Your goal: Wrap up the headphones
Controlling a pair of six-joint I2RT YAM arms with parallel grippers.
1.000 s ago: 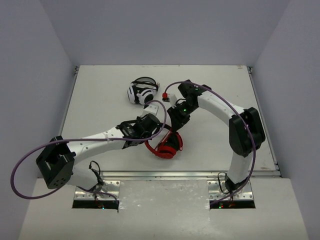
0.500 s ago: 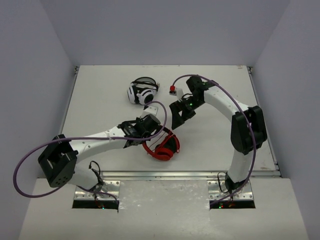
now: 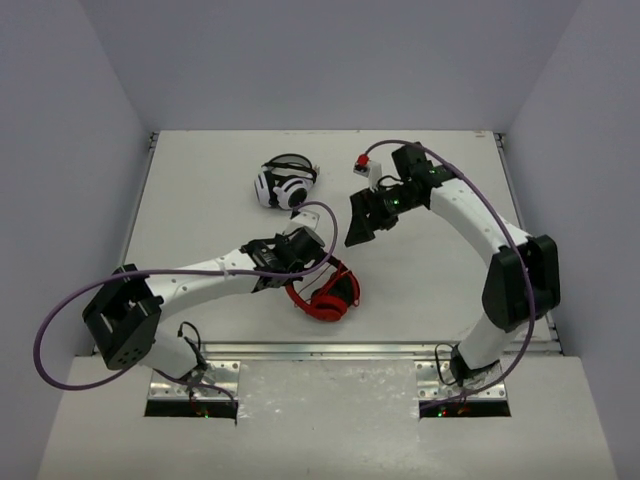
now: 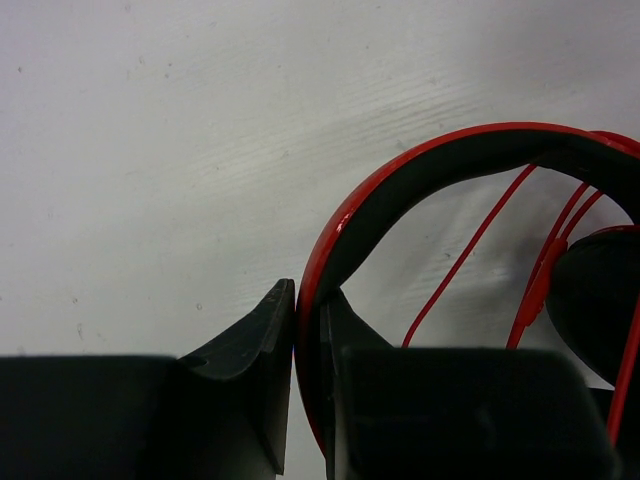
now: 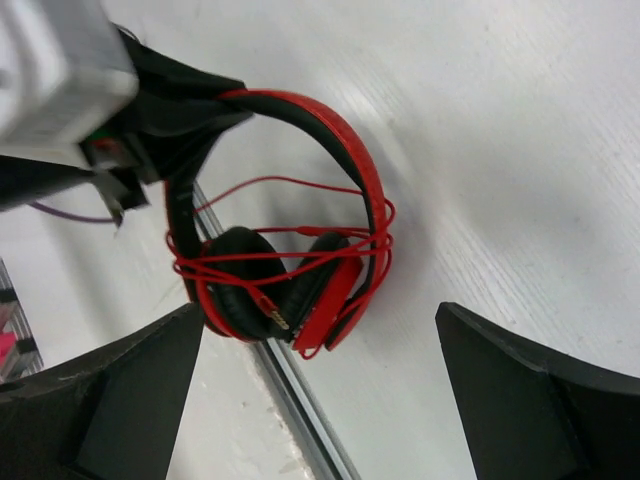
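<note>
- The right gripper [image 3: 355,232] has pulled back and away from the headphones [image 3: 325,297], its jaws spread wide.
- The left gripper [image 3: 298,262] still pinches their headband [image 4: 400,175] at the front middle of the table [image 3: 200,210].
- Two pairs in all: this red one and the white-and-black headphones [image 3: 284,183].

The headphones [image 5: 350,160] have a glossy red plastic outer band, a matt black inner lining and soft-looking matt black ear pads [image 5: 240,262]. Their thin red cable [image 4: 468,256] is smooth. The white surface [image 4: 150,150] is matt, finely streaked and speckled. The fingers [image 4: 250,345] are matt black plastic.
</note>
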